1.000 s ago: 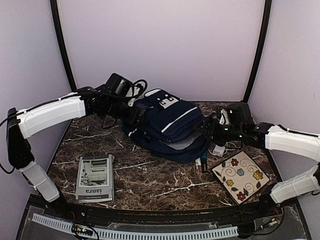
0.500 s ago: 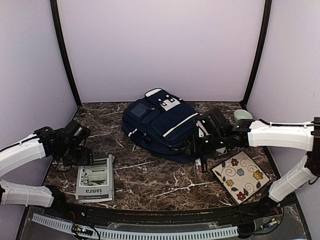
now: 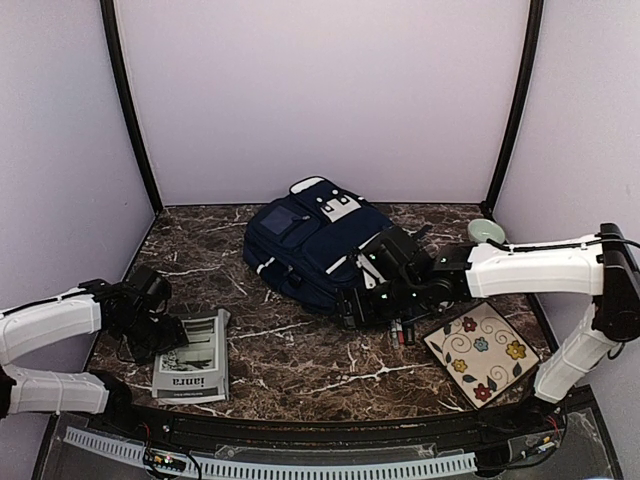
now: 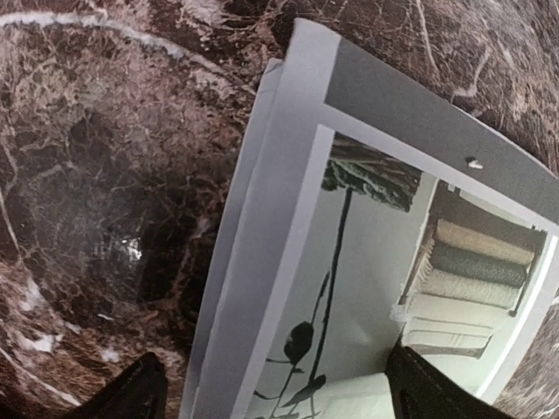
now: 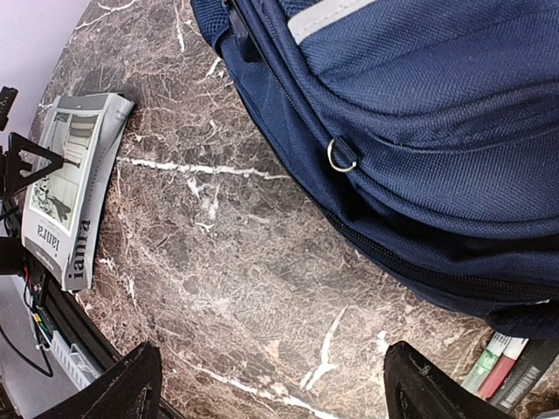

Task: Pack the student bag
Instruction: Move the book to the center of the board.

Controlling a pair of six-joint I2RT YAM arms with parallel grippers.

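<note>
The dark marble tabletop (image 3: 300, 385) carries everything. The student bag (image 3: 320, 245) is the biggest item. It lies flat with its front pockets up, at the middle of the far edge, and its near side bulges toward the centre. It looks like soft, limp woven fabric that will probably sag and fold rather than lift as one piece. Its size suggests it will drag more than slide. A pinched fold beside the zip line, or the small metal ring (image 5: 342, 157) on its side, seems the best hold, since the smooth panels offer little to pinch.

A magazine (image 3: 190, 355) lies near the left front corner, thick and stiff. A flowered square card (image 3: 480, 350) sits near the right front corner. Some marker pens (image 3: 402, 330) lie against the bag's near right side.

The right gripper (image 5: 275, 393) hovers just off the bag's near side, jaws spread wide and empty. The left gripper (image 4: 279, 393) is also spread wide, straddling the magazine's far edge and gripping nothing.
</note>
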